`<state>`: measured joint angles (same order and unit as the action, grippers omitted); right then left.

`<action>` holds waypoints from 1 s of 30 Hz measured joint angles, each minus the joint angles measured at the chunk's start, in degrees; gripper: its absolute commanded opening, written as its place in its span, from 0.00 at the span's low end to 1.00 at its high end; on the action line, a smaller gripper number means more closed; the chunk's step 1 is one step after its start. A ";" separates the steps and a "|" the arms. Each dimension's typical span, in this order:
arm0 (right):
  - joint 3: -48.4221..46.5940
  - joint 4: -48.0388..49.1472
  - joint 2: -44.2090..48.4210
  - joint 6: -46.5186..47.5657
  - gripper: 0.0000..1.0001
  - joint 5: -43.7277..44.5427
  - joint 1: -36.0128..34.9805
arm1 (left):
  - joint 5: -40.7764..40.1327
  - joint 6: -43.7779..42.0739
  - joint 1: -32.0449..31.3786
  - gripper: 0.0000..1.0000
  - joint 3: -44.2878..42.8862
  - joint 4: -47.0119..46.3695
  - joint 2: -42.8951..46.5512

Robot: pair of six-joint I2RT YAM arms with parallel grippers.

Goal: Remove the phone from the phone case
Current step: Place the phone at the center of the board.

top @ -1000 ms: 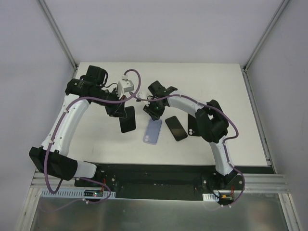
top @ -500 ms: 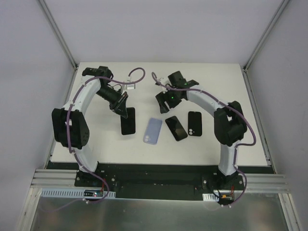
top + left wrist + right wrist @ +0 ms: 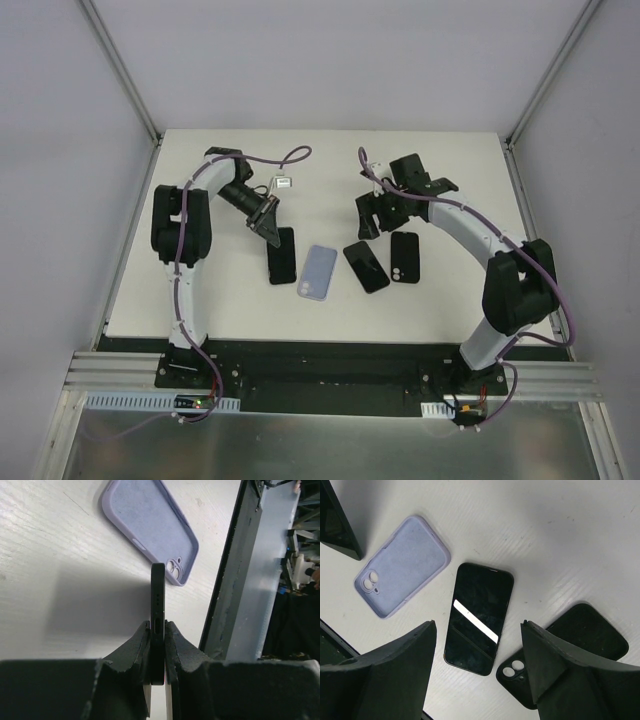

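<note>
Left arm (image 3: 178,225): rises from its base at the near edge, bends at the left side of the counter (image 3: 450,160), then angles down and to the right, with its wrist over the counter's middle left.
Left jaws: pressed together on the two flat faces of a black phone (image 3: 158,600), at the end with the port and the row of small holes.
Held phone: out of any case and just left of the lilac case. Whether it touches the counter cannot be told.
Lilac case (image 3: 318,272): flat on the counter, hollow side up and empty, camera cutout at its near end.
Second phone (image 3: 366,266): black, lying flat with its glass up, just right of the lilac case and apart from it.
Black case (image 3: 404,256): flat, beside the second phone on the right, two lens rings showing at its near end.
Right arm (image 3: 470,235): elbow high at the right, forearm reaching in and to the left, wrist turned down above the second phone and the black case.
Right jaws: spread wide, holding nothing, clear of the counter.
</note>
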<state>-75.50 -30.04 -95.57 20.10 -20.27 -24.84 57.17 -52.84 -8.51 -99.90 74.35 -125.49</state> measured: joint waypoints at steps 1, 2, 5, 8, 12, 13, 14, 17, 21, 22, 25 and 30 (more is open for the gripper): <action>0.66 -0.09 0.04 0.00 0.74 0.00 0.02 | 0.39 0.46 0.00 0.00 -0.24 0.31 -0.74; 1.16 -0.02 0.07 -0.02 0.74 -0.02 0.02 | 0.79 0.96 0.00 0.00 -0.46 0.52 -1.31; 1.99 0.15 0.07 -0.17 0.75 -0.07 0.13 | 0.96 2.56 0.00 0.04 -1.29 1.16 -2.82; 2.27 0.31 0.07 -0.39 0.75 -0.20 0.13 | 1.05 4.70 0.00 0.13 -2.12 1.64 -4.37; 2.29 1.03 0.09 -0.66 0.75 -0.63 0.13 | 0.59 7.61 0.00 0.23 -3.63 2.49 -6.75; 2.36 1.16 0.09 -0.72 0.75 -0.72 0.13 | -0.28 8.20 0.00 0.24 -4.33 2.40 -7.50; 2.51 1.33 0.15 -0.81 0.75 -0.85 0.13 | -1.09 8.70 0.00 0.25 -5.16 2.29 -8.33; 3.10 1.40 0.31 -1.09 0.75 -1.33 0.13 | -3.04 10.21 0.00 0.27 -7.28 2.14 -10.19; 3.21 1.49 0.33 -1.27 0.75 -1.70 0.13 | -5.57 12.13 0.00 0.35 -10.73 2.43 -11.98; 3.21 1.51 0.35 -1.27 0.75 -1.75 0.13 | -6.51 12.48 0.00 0.38 -11.85 2.21 -12.33; 3.21 1.55 0.35 -1.42 0.75 -1.84 0.13 | -8.35 13.11 0.00 0.47 -13.88 1.60 -13.40; 3.21 1.57 0.35 -1.62 0.75 -2.25 0.13 | -9.35 14.43 0.00 0.55 -15.08 1.90 -14.97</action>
<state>-72.29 -28.47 -95.22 18.48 -22.52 -24.71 47.81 -38.41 -8.51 -114.98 76.25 -140.46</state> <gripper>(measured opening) 0.750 0.516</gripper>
